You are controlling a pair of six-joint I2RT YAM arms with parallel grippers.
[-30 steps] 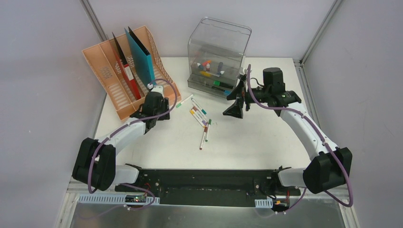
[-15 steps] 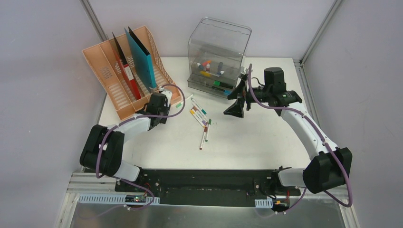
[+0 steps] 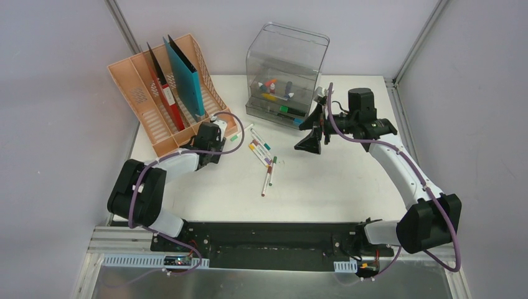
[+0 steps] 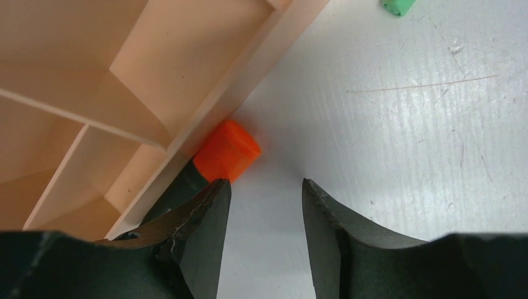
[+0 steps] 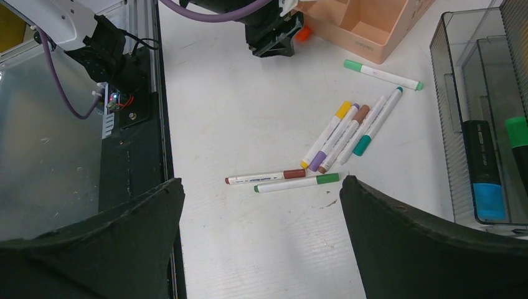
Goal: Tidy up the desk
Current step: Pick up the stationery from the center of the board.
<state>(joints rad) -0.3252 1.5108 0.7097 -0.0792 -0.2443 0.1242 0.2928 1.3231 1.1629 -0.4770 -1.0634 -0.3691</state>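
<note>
The white desk (image 3: 336, 180) carries a loose cluster of several markers (image 3: 261, 152) (image 5: 336, 137) at its middle. A black marker with an orange cap (image 4: 227, 149) lies against the front edge of the peach file rack (image 3: 134, 87) (image 4: 187, 56). My left gripper (image 3: 212, 134) (image 4: 265, 184) is low over the desk and open, with only bare desk between its fingers. Its left fingertip sits right by the orange cap. My right gripper (image 3: 305, 134) (image 5: 261, 180) hangs wide open above the desk, right of the cluster, holding nothing.
A clear grey drawer box (image 3: 286, 68) (image 5: 485, 124) with markers inside stands at the back, its drawer pulled out. Upright red and teal folders (image 3: 183, 75) fill the rack. A green-capped marker (image 3: 241, 132) (image 5: 383, 75) lies between rack and cluster. The black front rail (image 3: 261, 240) bounds the near edge.
My left arm has lowered and turned its gripper. Its gripper has shifted slightly right along the rack's front edge. The right arm has barely moved.
</note>
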